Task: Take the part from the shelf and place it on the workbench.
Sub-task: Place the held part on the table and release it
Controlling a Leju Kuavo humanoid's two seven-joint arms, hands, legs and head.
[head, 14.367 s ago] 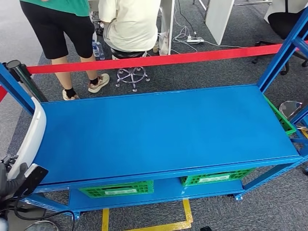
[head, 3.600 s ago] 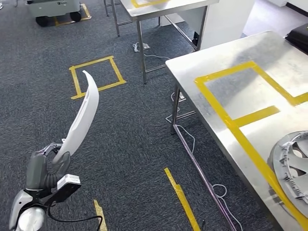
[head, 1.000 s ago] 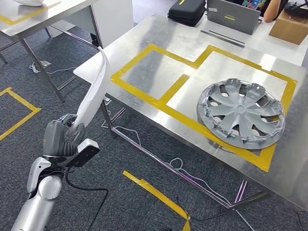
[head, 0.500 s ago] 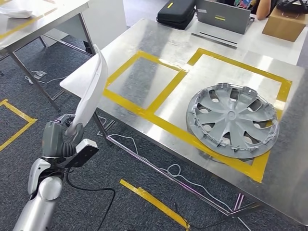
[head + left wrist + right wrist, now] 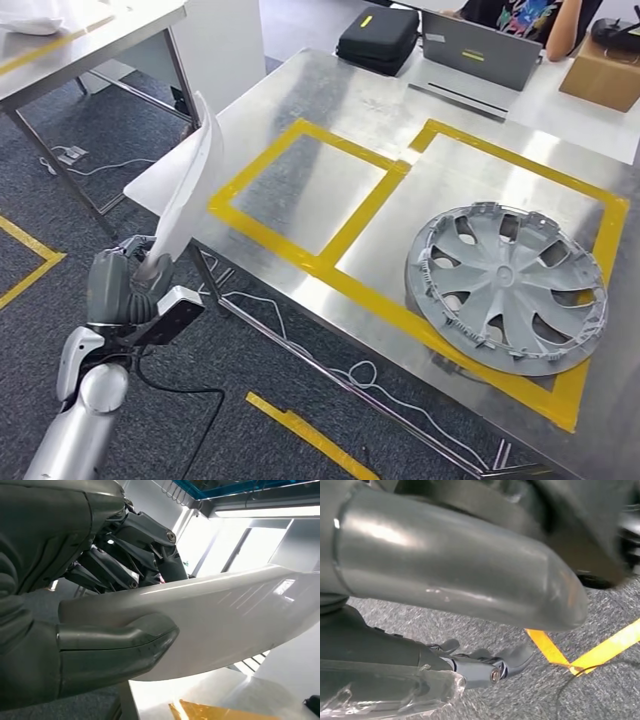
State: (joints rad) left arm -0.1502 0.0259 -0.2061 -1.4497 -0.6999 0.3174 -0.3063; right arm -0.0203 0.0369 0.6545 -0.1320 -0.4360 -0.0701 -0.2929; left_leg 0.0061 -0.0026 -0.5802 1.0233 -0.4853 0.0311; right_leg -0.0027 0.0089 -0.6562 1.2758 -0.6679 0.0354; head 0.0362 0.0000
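- Left hand (image 5: 124,285), lower left of the head view: clamped on the bottom end of the white curved part (image 5: 189,185). Thumb (image 5: 120,647) on one face, dark fingers (image 5: 124,565) on the other, confirmed close up in the left wrist view.
- Part off the shelf and in hand; pickup stage judged done. No shelf in sight.
- Part standing up and leaning toward upper right of the head view, top end overlapping the near left corner of the workbench (image 5: 249,105) in the picture. Whether actually over the metal top or short of it: cannot tell from this angle.
- Part touching nothing but the hand. Placement not yet done.
- Workbench filling the centre and right of the head view, marked with yellow tape (image 5: 355,215) into two boxes. Left box (image 5: 309,190) bare steel; right box holding a grey wheel cover (image 5: 506,285).
- Left box judged the likely drop spot, being the free one and the one closer to the part.
- Remaining, as judged: reach forward over the edge, lower the part flat inside the tape, release, withdraw.
- Right hand (image 5: 486,667) in the right wrist view, hanging over grey carpet with tape lines: fingers showing only as a few dark tips, nothing seen in them; spread or curled, cannot tell.
- Far edge of the bench, upper right: black case (image 5: 377,35), laptop (image 5: 475,50), cardboard box (image 5: 604,75), a person's arm (image 5: 562,35) behind.
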